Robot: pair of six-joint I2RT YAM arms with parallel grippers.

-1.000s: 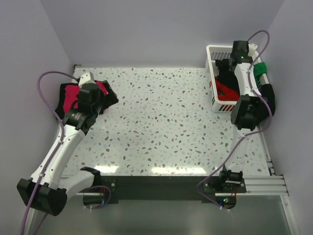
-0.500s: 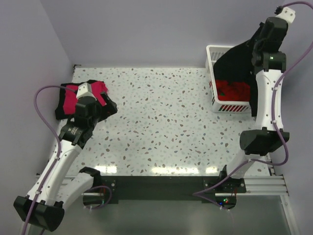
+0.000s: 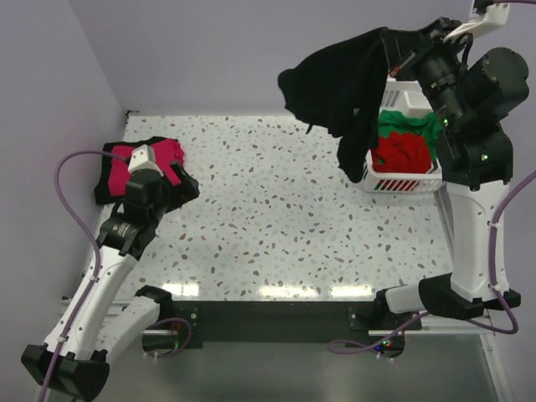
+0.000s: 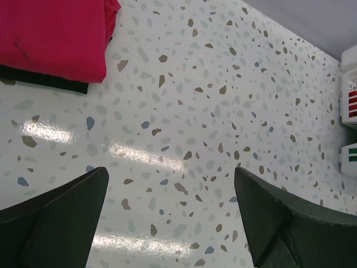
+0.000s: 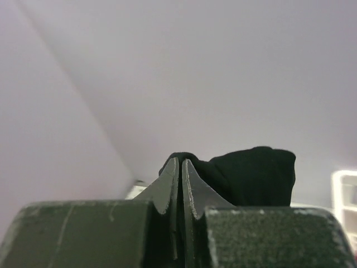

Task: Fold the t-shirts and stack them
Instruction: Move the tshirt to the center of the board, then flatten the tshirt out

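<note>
1. Right end effector (image 3: 395,46): jaws pressed together on a black shirt (image 3: 339,79). In the wrist view, cloth bunches just beyond the fingertips.
2. Black shirt: hangs crumpled below and to the left of that end effector, clear of the basket (image 3: 400,182) and not touching the table (image 3: 276,218).
3. Change, right side: a second ago this end effector was down inside the basket. Half a second ago it had lifted the shirt straight above it. Now it is higher and has swung left, towards the open table.
4. Basket contents: a red shirt (image 3: 404,151) and a green shirt (image 3: 409,126), both loose and unfolded, below the right end effector.
5. Left end effector (image 4: 172,215): fingers spread wide, holding nothing, well above bare table.
6. Stack: a folded pink shirt (image 4: 53,33) lies on a folded black one (image 4: 56,82), ahead and to the left of the left end effector. The stack is unchanged over the last second, while this end effector has drawn back from it slightly.
7. Reading: the pick from the basket looks complete. Spreading the black shirt flat on the table is the likely next step, and the red and green shirts remain to be done.
</note>
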